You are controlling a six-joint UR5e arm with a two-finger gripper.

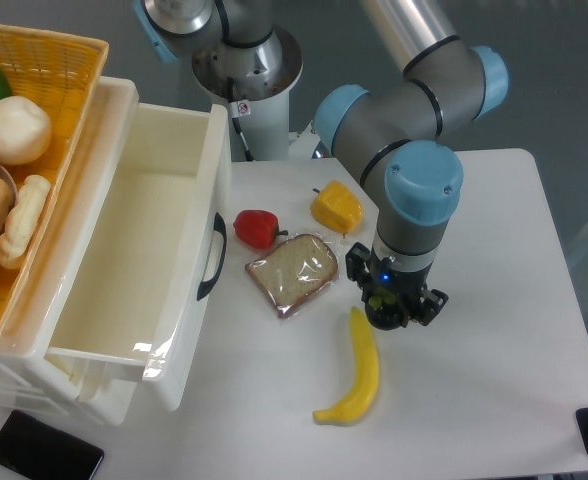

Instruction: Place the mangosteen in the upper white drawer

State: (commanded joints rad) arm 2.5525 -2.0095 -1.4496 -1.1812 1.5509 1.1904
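The mangosteen [378,298] is almost hidden under my gripper [394,305]; only a speck of its light green lobes and a dark round shape show between the fingers. The gripper points straight down at the table, right of the bread slice and just above the banana's top end. Its fingers stand around the fruit, but I cannot see whether they press on it. The upper white drawer [189,330] is pulled open at the left, its dark curved handle [212,256] facing the table, and nothing lies inside it.
A red pepper [256,228], a yellow pepper [336,207], a bagged bread slice [292,272] and a banana [359,375] lie between drawer and gripper. A woven yellow basket [69,60] of food sits atop the drawer unit. A black phone [44,456] lies at the front left.
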